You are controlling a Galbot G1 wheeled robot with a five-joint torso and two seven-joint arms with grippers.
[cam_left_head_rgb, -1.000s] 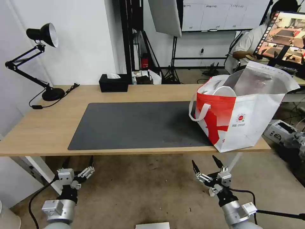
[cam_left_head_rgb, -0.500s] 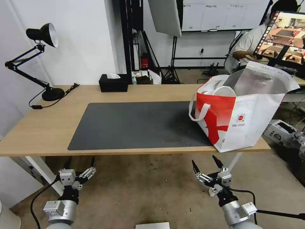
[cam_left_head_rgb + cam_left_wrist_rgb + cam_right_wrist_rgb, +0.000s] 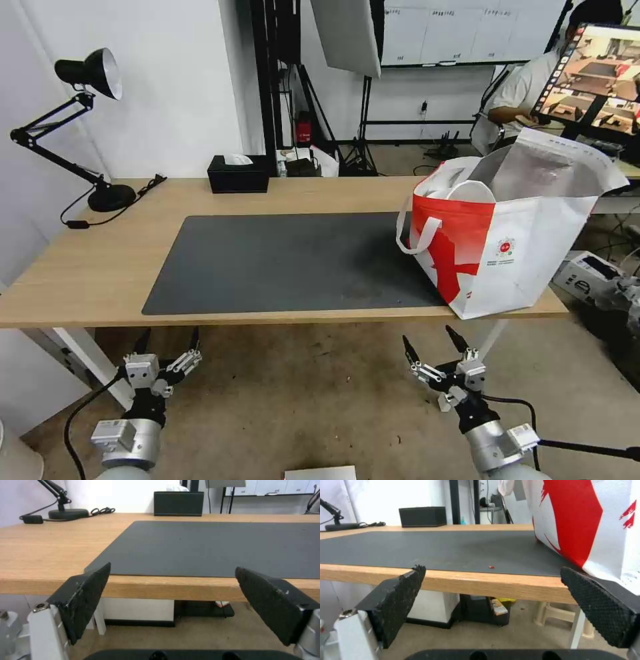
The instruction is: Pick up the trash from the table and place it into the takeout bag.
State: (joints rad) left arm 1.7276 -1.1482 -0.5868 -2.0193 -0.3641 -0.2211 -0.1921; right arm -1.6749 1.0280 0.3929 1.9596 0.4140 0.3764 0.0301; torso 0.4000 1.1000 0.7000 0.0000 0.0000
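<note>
white wall (image 3: 187,80), concrete floor (image 3: 300,400), black desk lamp (image 3: 90,73)

The head camera looks forward and down from above the tabletop (image 3: 100,267), taking in its whole length and near edge. The left wrist camera sits low, just before that near edge, facing across the mat (image 3: 216,545) between its claw (image 3: 173,600) fingers. The right wrist camera sits equally low, farther toward the bag (image 3: 586,517). All three share the mat and the black box (image 3: 238,175).
</note>
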